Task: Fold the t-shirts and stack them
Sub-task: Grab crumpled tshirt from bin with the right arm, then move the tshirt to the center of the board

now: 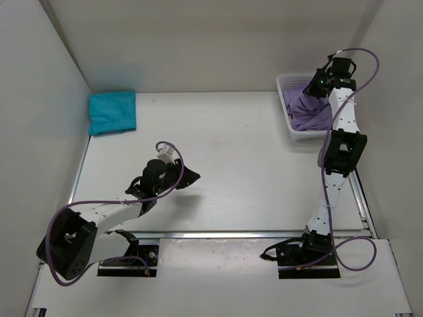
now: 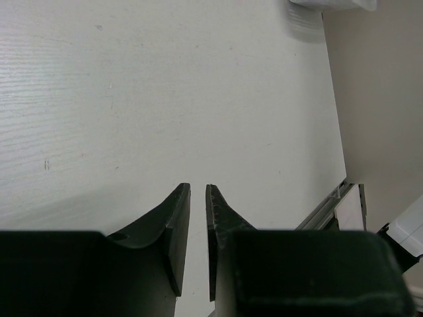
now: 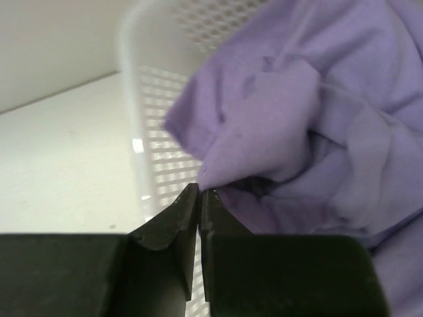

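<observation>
Where the table (image 1: 251, 165) meets its far right corner, we find the lavender t-shirt (image 3: 317, 125) crumpled in the white mesh basket (image 3: 149, 119), creased, one fold drawn up into a peak. The right gripper (image 3: 199, 189) is clenched on that fold's edge. The teal t-shirt (image 1: 112, 112) lies folded flat at the far left corner. The left gripper (image 2: 197, 189) hangs over the table towards the near edge, jaws slightly parted, holding nothing.

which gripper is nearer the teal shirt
Left. The left gripper hangs front-middle, diagonally off the teal shirt in the far left corner; the right gripper is on the purple shirt in the basket, far right.
</observation>
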Tool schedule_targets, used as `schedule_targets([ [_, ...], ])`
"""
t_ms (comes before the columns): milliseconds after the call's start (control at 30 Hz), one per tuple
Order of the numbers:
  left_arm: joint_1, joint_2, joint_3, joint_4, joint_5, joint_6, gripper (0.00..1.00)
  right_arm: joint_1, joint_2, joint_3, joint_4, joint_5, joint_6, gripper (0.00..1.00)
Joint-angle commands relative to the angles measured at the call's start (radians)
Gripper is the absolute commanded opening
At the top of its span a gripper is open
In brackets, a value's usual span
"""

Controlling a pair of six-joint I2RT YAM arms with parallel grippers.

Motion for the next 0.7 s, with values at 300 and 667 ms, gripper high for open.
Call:
schedule_targets([
  [300,0.110,-0.058,-0.020,0.070,0.112,-0.108,0.27,0.130,-0.690,-0.073,0.470,-0.382,0.303,0.00],
  [667,0.255,-0.230,-0.058,-0.048,0.092,-0.132,0.30,0.121,-0.833,-0.189,0.840,-0.547,0.587,0.00],
])
